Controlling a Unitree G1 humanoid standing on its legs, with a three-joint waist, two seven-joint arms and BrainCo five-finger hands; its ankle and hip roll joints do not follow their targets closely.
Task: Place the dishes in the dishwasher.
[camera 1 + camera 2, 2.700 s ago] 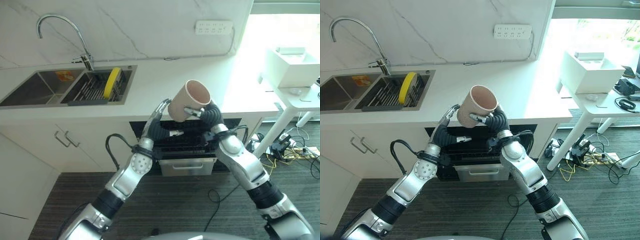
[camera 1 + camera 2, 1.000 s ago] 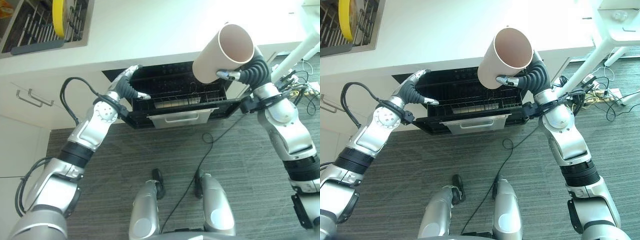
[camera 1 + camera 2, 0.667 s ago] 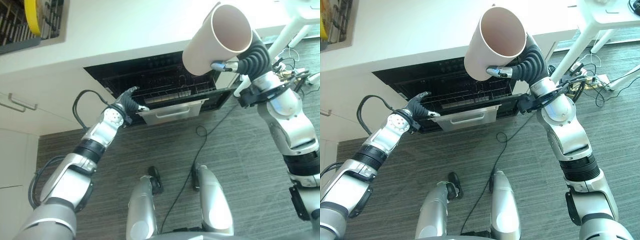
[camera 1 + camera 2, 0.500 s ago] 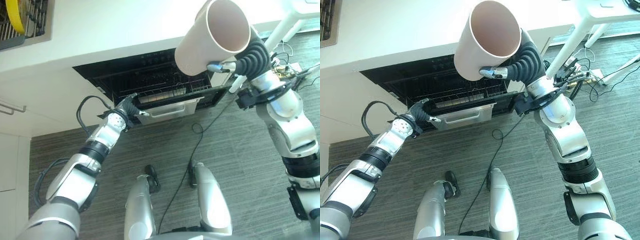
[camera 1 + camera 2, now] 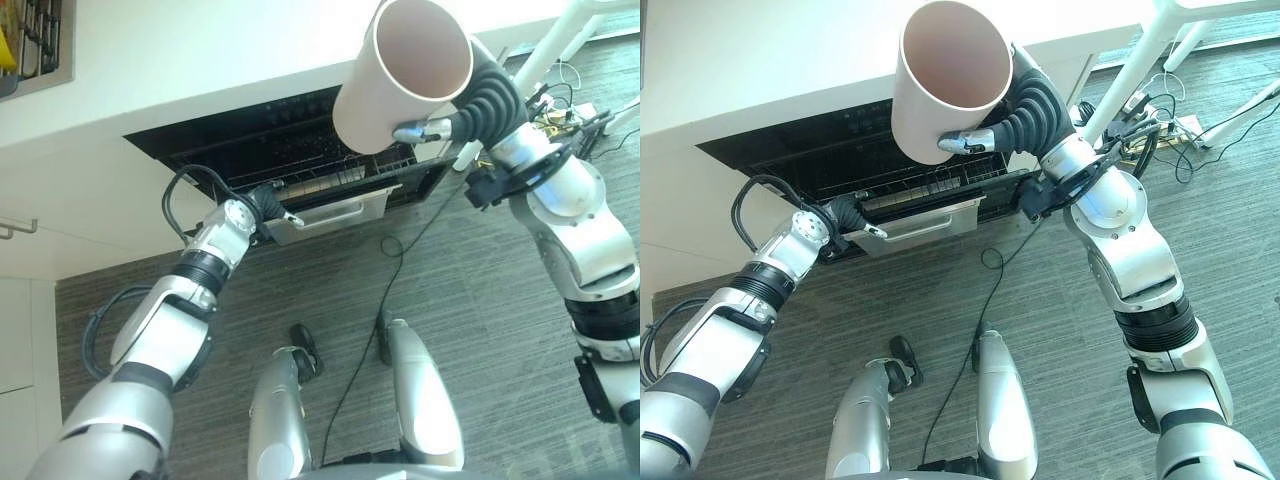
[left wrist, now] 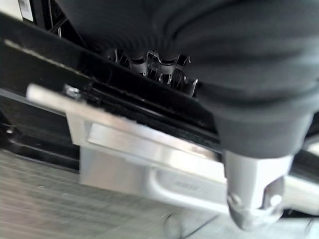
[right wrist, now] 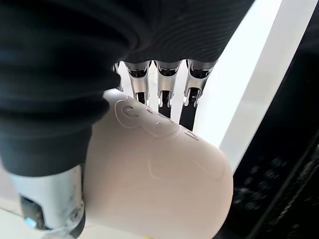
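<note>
A tall pinkish-beige cup is held high in front of the counter, mouth toward my head, with my right hand shut on its lower side. In the right wrist view its fingers curl over the cup. Below, the dishwasher drawer stands pulled out, its black wire rack showing behind a silver front panel. My left hand rests at that panel's left corner. The left wrist view shows its thumb just in front of the silver handle.
The white countertop runs above the drawer, with a sink rack and a yellow plate at its far left. A white table leg and loose cables lie to the right. Dark carpet covers the floor.
The camera has tilted and shifted, so the counter sits higher in the picture. My left arm has stretched down to the drawer's left front corner. The cup stays raised in my right hand.
</note>
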